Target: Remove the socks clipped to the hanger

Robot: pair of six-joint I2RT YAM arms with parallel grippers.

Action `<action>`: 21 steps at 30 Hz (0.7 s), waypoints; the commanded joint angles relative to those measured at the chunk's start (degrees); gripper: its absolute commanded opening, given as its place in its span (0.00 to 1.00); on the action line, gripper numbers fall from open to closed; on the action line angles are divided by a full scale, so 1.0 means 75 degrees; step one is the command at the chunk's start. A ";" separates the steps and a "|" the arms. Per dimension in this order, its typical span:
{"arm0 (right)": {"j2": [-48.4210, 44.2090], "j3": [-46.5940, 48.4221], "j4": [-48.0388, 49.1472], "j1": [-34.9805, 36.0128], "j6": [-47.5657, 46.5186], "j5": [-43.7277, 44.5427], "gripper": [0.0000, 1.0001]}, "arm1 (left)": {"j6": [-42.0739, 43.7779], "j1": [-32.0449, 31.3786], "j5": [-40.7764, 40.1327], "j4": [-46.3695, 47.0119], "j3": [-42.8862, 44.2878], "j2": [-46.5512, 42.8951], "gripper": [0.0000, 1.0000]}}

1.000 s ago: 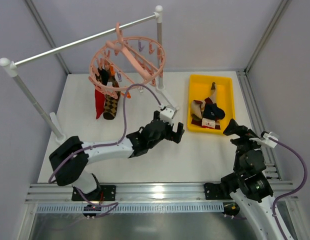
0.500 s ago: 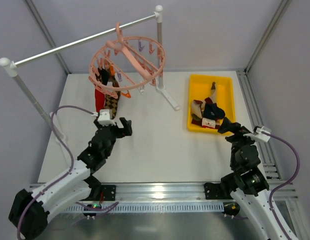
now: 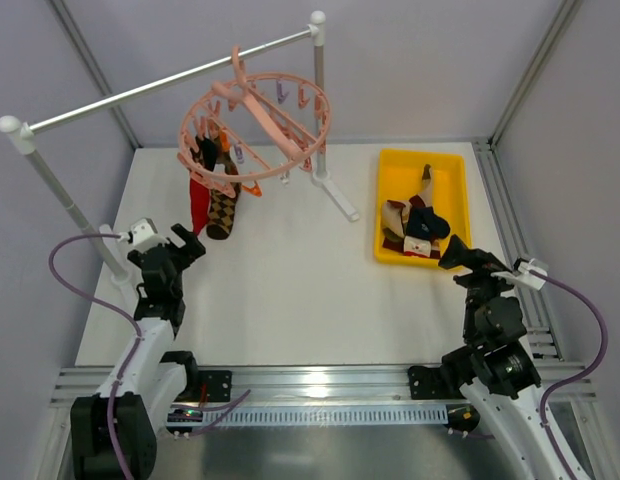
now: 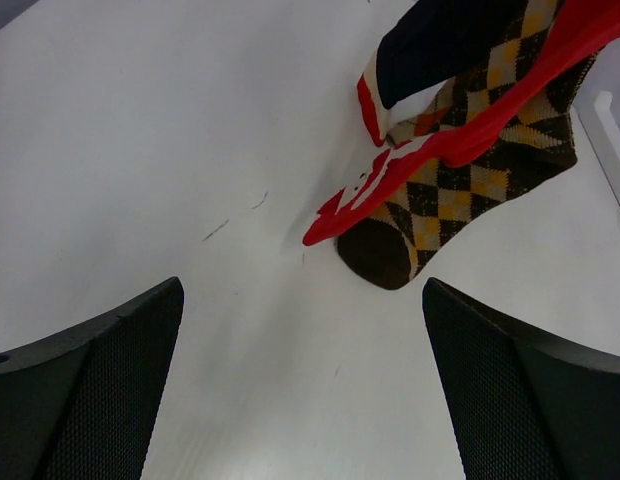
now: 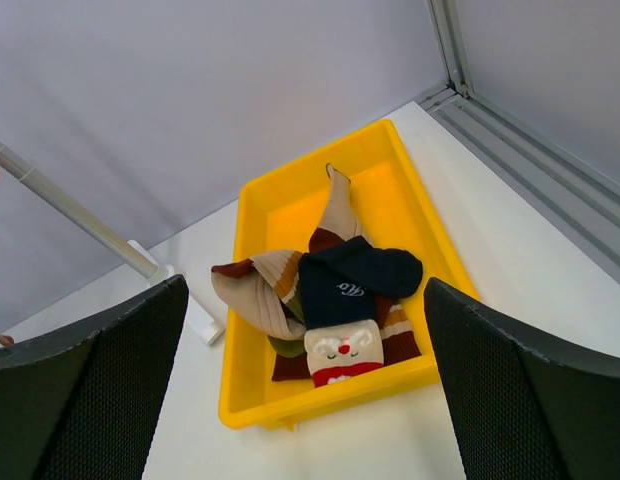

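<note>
hanger: salmon plastic, round, two rings with crossbars and small clips dangling. It hangs tilted off the grey rail.
socks: soft knit, one red with white trim and one brown-and-yellow argyle, with a navy bit up top. They're clipped at the hanger's left edge, long axis straight down, toes low by the white table. Can't tell if they touch it, and their tops are cut off in the wrist view.
pile: more socks heaped in the yellow tray on the right, too tangled to count.
left gripper: black mesh-textured fingers spread wide and empty, near the toes.
right gripper: also spread and empty, facing the tray.
</note>
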 commanded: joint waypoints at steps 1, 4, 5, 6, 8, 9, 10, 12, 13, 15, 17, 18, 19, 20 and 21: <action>-0.0126 0.0057 0.0124 -0.0009 -0.0121 0.0008 1.00 | 0.0067 0.0111 0.0922 0.1600 0.0165 0.0531 1.00; -0.0126 0.0057 0.0124 -0.0009 -0.0132 -0.0004 1.00 | 0.0255 0.0111 0.1005 0.1790 0.0342 0.1000 0.99; -0.0126 0.0057 0.0136 0.0003 -0.0109 -0.0027 1.00 | 0.0313 0.0111 0.1040 0.2069 0.0342 0.1071 1.00; -0.0114 0.0057 0.0136 -0.0009 -0.0109 -0.0039 1.00 | 0.0360 0.0100 0.1121 0.2211 0.0330 0.1142 1.00; -0.0103 0.0069 0.0124 -0.0009 -0.0109 -0.0027 1.00 | 0.0571 0.0111 0.1146 0.2434 0.0365 0.1341 1.00; -0.0114 0.0081 0.0113 0.0003 -0.0109 -0.0027 1.00 | 0.0676 0.0100 0.1192 0.2528 0.0377 0.1411 1.00; -0.0137 0.0081 0.0101 -0.0009 -0.0109 -0.0027 1.00 | 0.0851 0.0100 0.1459 0.2645 0.0377 0.1505 1.00; -0.0161 0.0081 0.0101 -0.0009 -0.0109 -0.0039 1.00 | 0.1028 0.0111 0.1847 0.3078 0.0330 0.1727 1.00; -0.0173 0.0081 0.0078 -0.0009 -0.0109 -0.0039 1.00 | 0.1145 0.0088 0.2185 0.3126 0.0342 0.1798 0.99; -0.0184 0.0116 0.0031 0.0003 -0.0121 -0.0039 1.00 | 0.1414 0.0100 0.2130 0.3196 0.0412 0.1997 1.00; -0.0231 0.0128 -0.0016 -0.0009 -0.0109 -0.0027 1.00 | 0.1648 0.0111 0.2199 0.3349 0.0493 0.2172 1.00; -0.0243 0.0128 -0.0028 0.0003 -0.0121 -0.0039 1.00 | 0.1708 0.0088 0.2258 0.3373 0.0587 0.2371 1.00; -0.0266 0.0116 -0.0016 0.0003 -0.0121 -0.0039 1.00 | 0.1743 0.0099 0.2317 0.3419 0.0681 0.2524 1.00; -0.0266 0.0116 -0.0016 -0.0009 -0.0121 -0.0051 1.00 | 0.1767 0.0100 0.2259 0.3420 0.0902 0.2676 1.00; -0.0278 0.0128 -0.0005 -0.0009 -0.0132 -0.0062 1.00 | 0.1860 0.0100 0.2178 0.3420 0.1020 0.3002 1.00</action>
